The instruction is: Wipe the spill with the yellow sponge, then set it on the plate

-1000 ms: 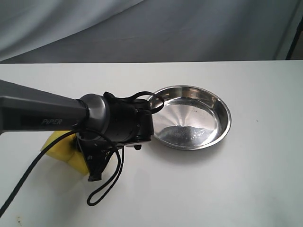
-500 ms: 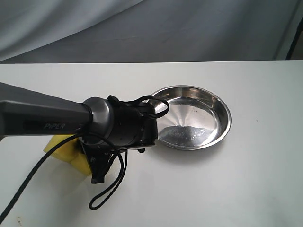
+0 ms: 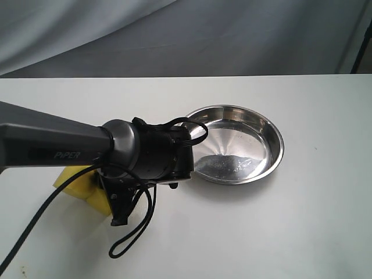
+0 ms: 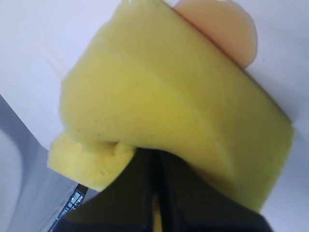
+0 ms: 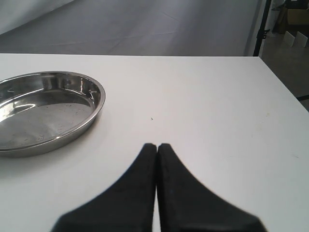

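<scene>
One spill: on worktop, touching yellow sponge, half tucked under its far edge.
Left tool: clamped on sponge; nearer arm.
Plate: apart from sponge.
Right tool: together, empty.

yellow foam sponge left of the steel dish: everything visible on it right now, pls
Thick rectangular block of bright yellow foam sponge, soft and finely porous. The left gripper is shut on it, crumpling one end into a fold. It sits against the white table, its far edge hiding part of the round amber spill. In the exterior view the arm hides most of it.
</scene>
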Robot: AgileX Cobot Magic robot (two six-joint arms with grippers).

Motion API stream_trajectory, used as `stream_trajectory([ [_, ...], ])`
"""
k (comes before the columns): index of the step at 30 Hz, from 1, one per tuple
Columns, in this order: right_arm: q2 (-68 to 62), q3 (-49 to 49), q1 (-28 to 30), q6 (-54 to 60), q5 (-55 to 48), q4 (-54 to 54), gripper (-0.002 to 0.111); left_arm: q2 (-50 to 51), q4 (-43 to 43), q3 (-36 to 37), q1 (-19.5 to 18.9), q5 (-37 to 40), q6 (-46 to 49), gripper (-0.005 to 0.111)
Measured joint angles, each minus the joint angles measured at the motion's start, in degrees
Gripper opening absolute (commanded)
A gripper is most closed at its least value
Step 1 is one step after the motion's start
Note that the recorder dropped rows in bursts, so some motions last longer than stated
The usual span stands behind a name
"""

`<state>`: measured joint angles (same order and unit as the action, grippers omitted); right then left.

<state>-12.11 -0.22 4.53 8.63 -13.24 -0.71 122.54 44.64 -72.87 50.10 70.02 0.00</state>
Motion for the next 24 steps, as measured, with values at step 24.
stream_trajectory([
  [24,0.00,0.00,0.00,0.00,0.00,0.00,0.000,0.00,-0.27,0.00,1.46,0.00,1.30,0.000],
])
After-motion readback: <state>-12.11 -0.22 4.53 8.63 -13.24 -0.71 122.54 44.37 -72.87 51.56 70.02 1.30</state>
